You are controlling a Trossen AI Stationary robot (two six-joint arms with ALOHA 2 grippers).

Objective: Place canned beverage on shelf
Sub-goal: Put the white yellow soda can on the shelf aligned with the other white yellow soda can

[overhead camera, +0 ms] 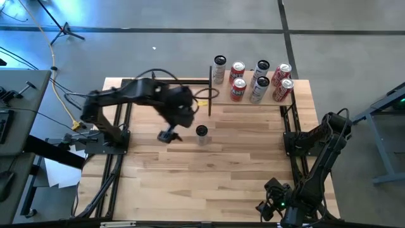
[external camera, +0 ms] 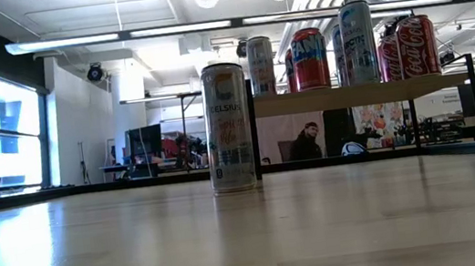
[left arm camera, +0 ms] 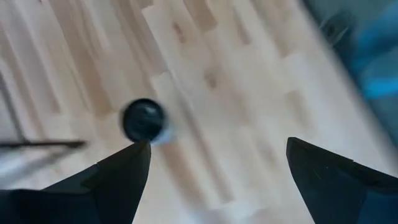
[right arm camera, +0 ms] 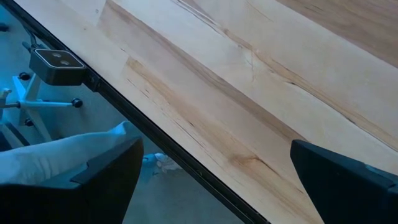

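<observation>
Can (overhead camera: pixel 202 133) is left upright on the table (overhead camera: pixel 190 183), near of the shelf (overhead camera: pixel 253 99), with the left gripper (overhead camera: pixel 168 135) spread well above it and unheld, so a skewed closure could tip it.

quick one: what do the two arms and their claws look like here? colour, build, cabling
Both arms are black with chunky jointed links. The left arm has thin dark cables looping over it; its claw is a small black two-finger piece. In the left wrist view the fingers are dark wedge shapes tapering to points. The right arm is the same black build, and its claw has matching dark wedge fingers. Small yellow tag visible on the left arm's cabling.
</observation>
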